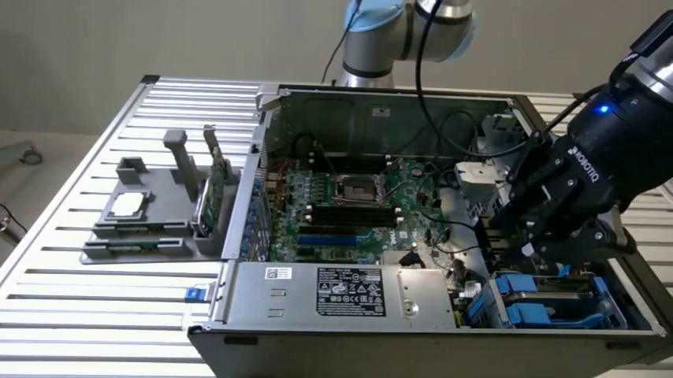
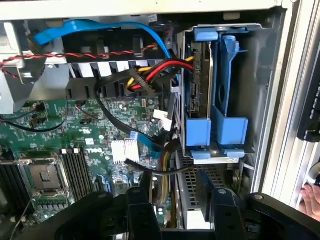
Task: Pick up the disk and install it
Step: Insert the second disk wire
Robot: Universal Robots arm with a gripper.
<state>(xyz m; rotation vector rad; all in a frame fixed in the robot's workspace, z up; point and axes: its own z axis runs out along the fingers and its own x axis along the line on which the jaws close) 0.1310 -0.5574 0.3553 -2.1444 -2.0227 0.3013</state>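
At the corner of the open computer case [image 1: 263, 118] nearest the exterior view's lower right, the disk [image 2: 200, 82] stands on edge in the drive bay [image 1: 552, 303], held by its blue carrier [image 2: 227, 95]. In the wrist view the disk's narrow side shows between the carrier's blue rails, with a second blue bracket just beside it, and red, yellow and black wires [image 2: 152, 72] reaching toward the bay from the board side. The gripper [image 1: 547, 250] hangs just above that bay, its black body tilted over the case's right edge. Its fingers [image 2: 137, 212] stand apart in the wrist view, released and holding nothing, with the perforated metal floor of the bay visible between them. The disk sits apart from the fingers, deeper in the bay. The green motherboard [image 1: 352, 201] fills the middle of the case, and a grey power supply [image 1: 336, 291] with a white label lies along the case's near edge. On the slatted table [image 1: 94, 315], near its left edge in the exterior view, a grey holder [image 1: 158, 213] carries an upright green card [image 1: 216, 189] and a small square chip [image 1: 128, 205]
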